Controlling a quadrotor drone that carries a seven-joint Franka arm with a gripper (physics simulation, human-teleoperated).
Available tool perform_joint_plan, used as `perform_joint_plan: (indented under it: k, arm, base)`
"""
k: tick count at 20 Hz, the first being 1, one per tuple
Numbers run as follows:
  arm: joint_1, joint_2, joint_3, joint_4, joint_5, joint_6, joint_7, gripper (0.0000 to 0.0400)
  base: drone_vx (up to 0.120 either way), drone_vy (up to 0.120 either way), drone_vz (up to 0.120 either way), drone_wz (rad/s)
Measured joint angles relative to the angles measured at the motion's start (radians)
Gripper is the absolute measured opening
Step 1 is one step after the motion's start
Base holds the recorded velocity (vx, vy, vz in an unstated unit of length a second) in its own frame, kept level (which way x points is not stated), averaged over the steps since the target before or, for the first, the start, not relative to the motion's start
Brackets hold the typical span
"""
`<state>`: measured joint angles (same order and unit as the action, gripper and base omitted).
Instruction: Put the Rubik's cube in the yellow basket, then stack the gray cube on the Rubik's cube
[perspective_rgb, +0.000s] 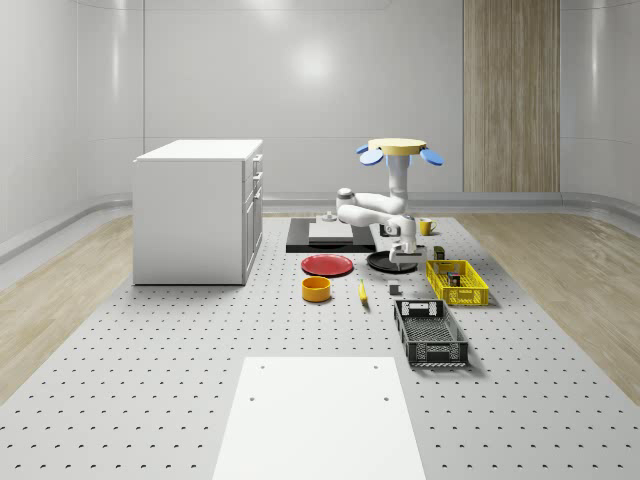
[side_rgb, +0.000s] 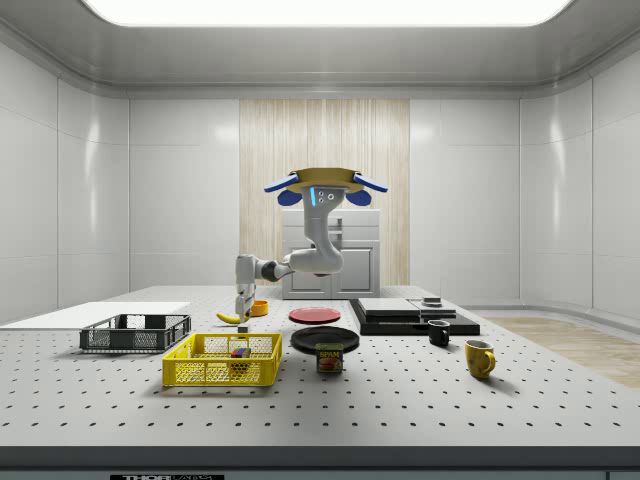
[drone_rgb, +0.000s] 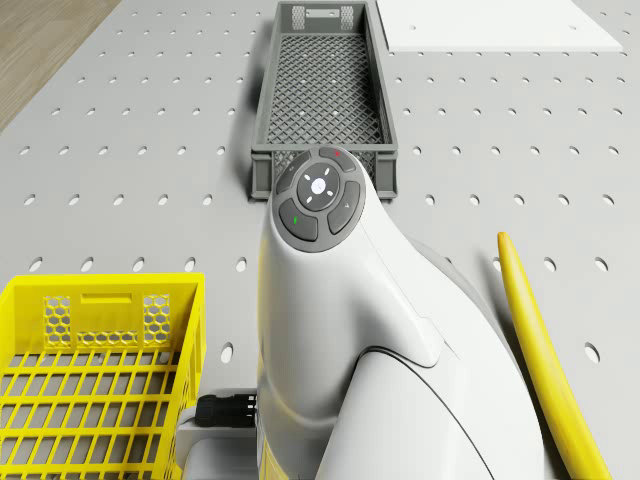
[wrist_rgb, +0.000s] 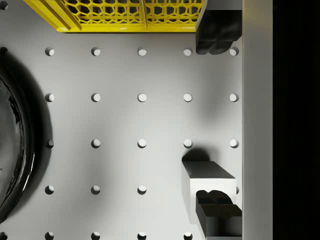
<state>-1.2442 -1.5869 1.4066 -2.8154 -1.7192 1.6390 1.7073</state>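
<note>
The Rubik's cube (side_rgb: 240, 352) is seen in the side view, lying inside the yellow basket (side_rgb: 222, 360), a plastic crate with lattice walls. The gray cube (wrist_rgb: 209, 176) is shown closely in the wrist view: a plain, matte block with sharp edges, standing on the perforated desk (wrist_rgb: 120, 120), just beside the black plate (wrist_rgb: 12, 135) and apart from the basket's rim.

In the same view the two dark fingers (wrist_rgb: 217, 35) of the end effector (wrist_rgb: 218, 125) are held wide apart. One of them is placed over the near part of the gray cube, but nothing is clamped between them.

In the whole-scene view the drone (perspective_rgb: 405, 150) is seen to hover above the desk, over the black plate and beside the yellow basket. The white arm is bent downward, and the end effector (perspective_rgb: 403, 260) hangs low above the desk.

In the drone view a round gray button panel (drone_rgb: 318, 195) on the glossy arm is visible. The curved banana (drone_rgb: 540, 350) and the long gray mesh basket (drone_rgb: 322, 90) are visible too.

In the side view a can (side_rgb: 329, 357) is found in front of the black plate, and the word SPAM can be read on its label. A black mug (side_rgb: 438, 333) and a yellow mug (side_rgb: 479, 358) are set at that view's right.

A flat red plate (perspective_rgb: 327, 265), an orange bowl (perspective_rgb: 316, 289) and a white cabinet (perspective_rgb: 200, 210) are shown in the whole-scene view.
</note>
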Motion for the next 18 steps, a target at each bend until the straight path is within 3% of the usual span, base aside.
perform_joint_plan:
  k: [12, 18]
  arm:
    - [0.0, -0.002, 0.0, 0.0, 0.001, 0.002, 0.0, 0.04]
    - [-0.001, -0.003, 0.0, 0.0, 0.001, 0.003, 0.0, 0.04]
  base:
    - [0.0, -0.117, -0.023, 0.0]
    - [0.053, 0.0, -0.013, 0.0]
